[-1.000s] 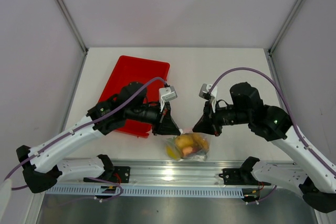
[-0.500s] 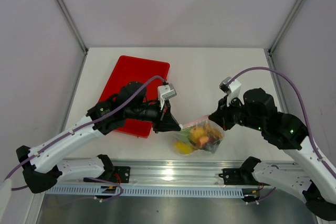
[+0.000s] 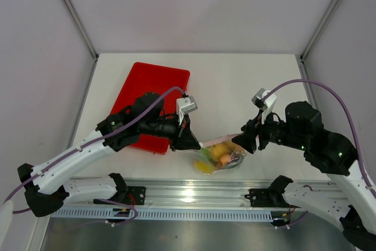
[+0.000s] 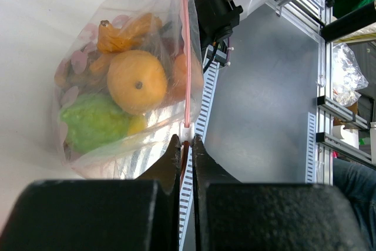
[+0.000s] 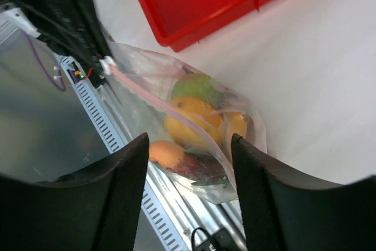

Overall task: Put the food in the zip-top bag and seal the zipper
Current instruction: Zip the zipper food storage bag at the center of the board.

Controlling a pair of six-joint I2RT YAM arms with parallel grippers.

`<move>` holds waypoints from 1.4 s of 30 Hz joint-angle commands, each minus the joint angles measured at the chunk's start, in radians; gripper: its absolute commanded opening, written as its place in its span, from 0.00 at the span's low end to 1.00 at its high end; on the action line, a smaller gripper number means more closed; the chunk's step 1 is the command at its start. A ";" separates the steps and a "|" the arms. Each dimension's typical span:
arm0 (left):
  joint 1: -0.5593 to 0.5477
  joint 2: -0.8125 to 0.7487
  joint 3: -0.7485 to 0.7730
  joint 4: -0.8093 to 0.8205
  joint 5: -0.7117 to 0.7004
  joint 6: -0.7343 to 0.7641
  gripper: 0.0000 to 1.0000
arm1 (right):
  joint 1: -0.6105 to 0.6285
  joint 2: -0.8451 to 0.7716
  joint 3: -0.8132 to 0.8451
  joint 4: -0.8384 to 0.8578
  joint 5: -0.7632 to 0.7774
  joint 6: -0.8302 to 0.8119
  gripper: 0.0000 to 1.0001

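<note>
The zip-top bag [image 3: 221, 156] sits near the table's front edge, with the food inside it. In the left wrist view I see an orange fruit [image 4: 136, 80], a green lime [image 4: 96, 123] and orange bits [image 4: 125, 30] through the clear plastic. The zipper [image 4: 185, 57] runs as one thin pink line. My left gripper [image 4: 186, 140] is shut on the zipper's end by its white slider. My right gripper [image 5: 189, 139] stands open just off the bag's right end [image 3: 245, 143], its fingers [image 5: 267, 192] wide apart with the bag [image 5: 194, 127] beyond them.
A red tray [image 3: 154, 86] lies at the back left, partly under my left arm. The tray's corner [image 5: 205, 4] shows beyond the bag in the right wrist view. An aluminium rail [image 3: 194, 195] runs along the near edge, just below the bag.
My right gripper travelled to the right along the zipper, away from the left gripper, then opened and let go. The bag stretched out rightward. The left gripper kept its hold.
</note>
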 commanded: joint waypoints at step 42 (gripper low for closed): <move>-0.001 -0.067 -0.032 0.035 0.018 -0.012 0.01 | 0.200 0.251 0.036 0.153 -0.045 -0.117 0.00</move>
